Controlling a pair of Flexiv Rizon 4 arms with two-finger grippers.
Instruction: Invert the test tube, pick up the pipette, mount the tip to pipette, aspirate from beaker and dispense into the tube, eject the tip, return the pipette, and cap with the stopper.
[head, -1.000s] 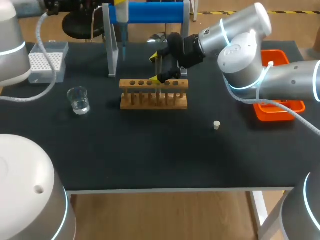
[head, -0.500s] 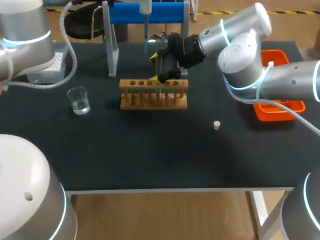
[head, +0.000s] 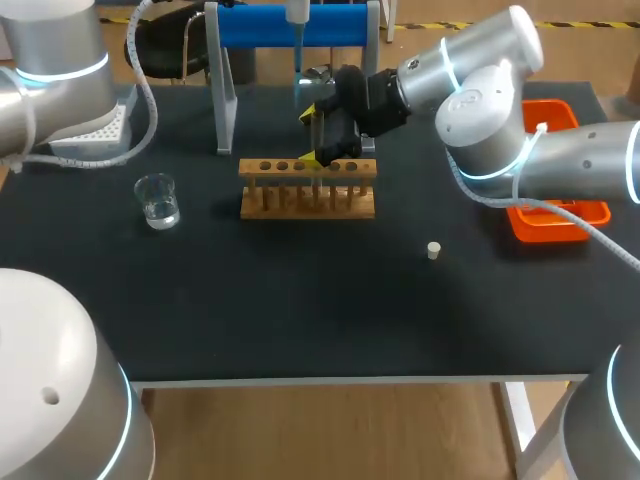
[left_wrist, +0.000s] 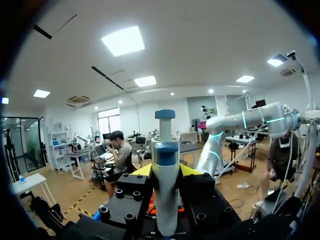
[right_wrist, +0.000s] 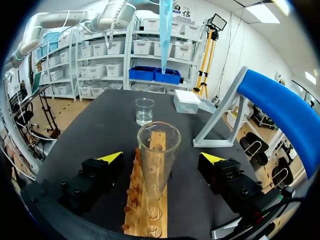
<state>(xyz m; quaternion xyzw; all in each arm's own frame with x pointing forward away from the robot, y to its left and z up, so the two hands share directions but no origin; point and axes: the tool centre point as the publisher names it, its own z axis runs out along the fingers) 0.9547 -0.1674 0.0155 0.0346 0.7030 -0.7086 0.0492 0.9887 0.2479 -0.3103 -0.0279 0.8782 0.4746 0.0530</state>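
Observation:
A clear test tube (right_wrist: 157, 150) stands mouth up in the wooden rack (right_wrist: 150, 200), (head: 307, 188). My right gripper (right_wrist: 160, 162), (head: 312, 135) is open around it, one yellow-tipped finger on each side, neither touching. My left gripper (left_wrist: 166, 170) is shut on the grey pipette (left_wrist: 165, 165) with the blue cap. In the head view the pipette (head: 296, 12) hangs at the back, and its pale blue tip (head: 297, 78), (right_wrist: 165, 30) points down just behind the right gripper. The beaker (head: 157, 200), (right_wrist: 144, 111) holds water left of the rack. The white stopper (head: 433, 250) lies to the rack's right.
The blue pipette stand (head: 290, 25), (right_wrist: 280, 115) rises behind the rack. A white tip box (head: 105, 130), (right_wrist: 187, 102) sits at the back left, partly behind my left arm. An orange tray (head: 560, 215) lies at the right edge under my right arm.
My left arm has swung right with the pipette, from just right of the stand's left post to above and behind the tube. The right arm has kept still.

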